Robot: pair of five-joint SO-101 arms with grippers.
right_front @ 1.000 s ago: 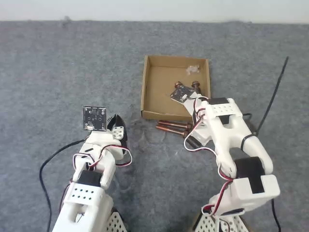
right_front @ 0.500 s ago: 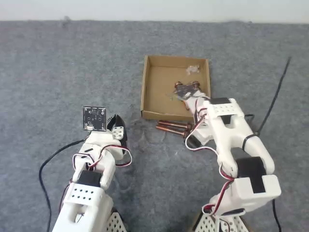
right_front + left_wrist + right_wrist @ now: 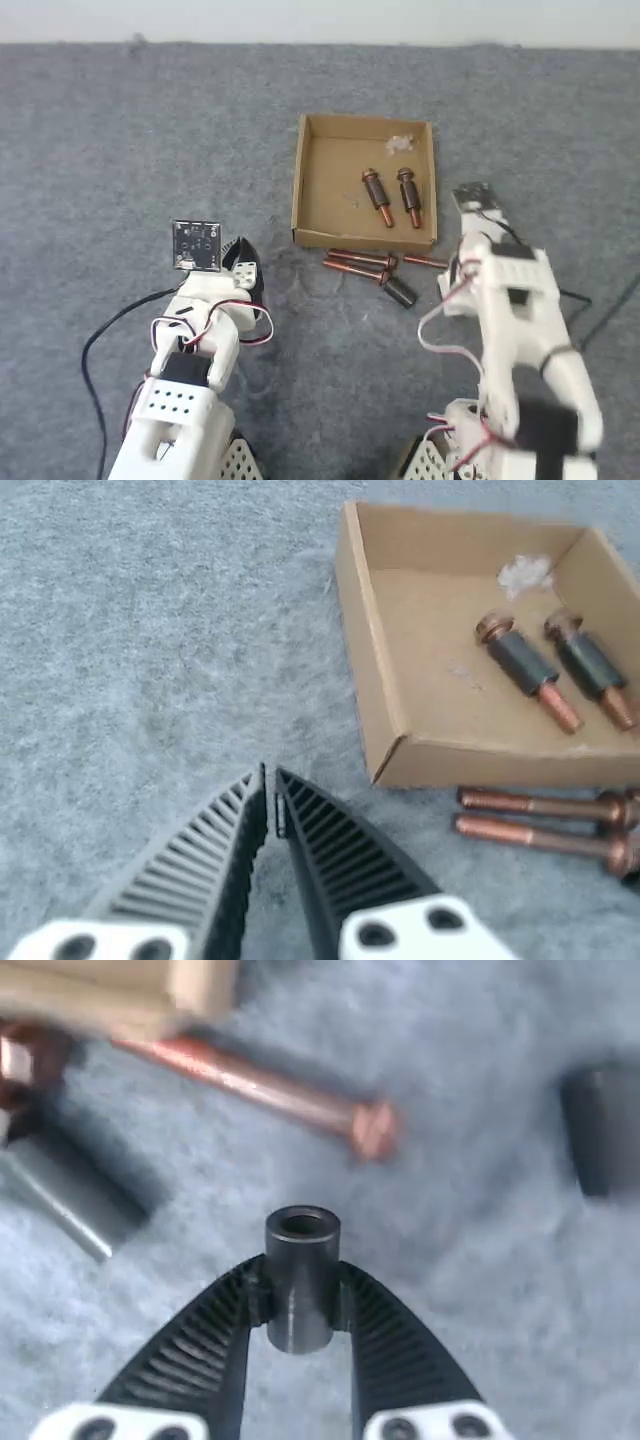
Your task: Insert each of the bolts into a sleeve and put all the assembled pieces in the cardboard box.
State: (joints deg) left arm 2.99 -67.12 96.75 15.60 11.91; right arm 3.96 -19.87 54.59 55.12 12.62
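Right gripper: clamped on black sleeve. Left gripper: jaws together. Cardboard box: holds two assembled pieces. Loose bolts: just near of box.

Worktop is covered in grey speckled felt-like fabric. A pale wall strip runs along its far edge. A small white crumpled scrap lies toward that edge.

Carpet, box, apparently 3 bolts, sleeves

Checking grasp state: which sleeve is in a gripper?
The empty sleeve clamped in the right gripper. Two loose sleeves lie on the mat; two others sit assembled in the cardboard box.
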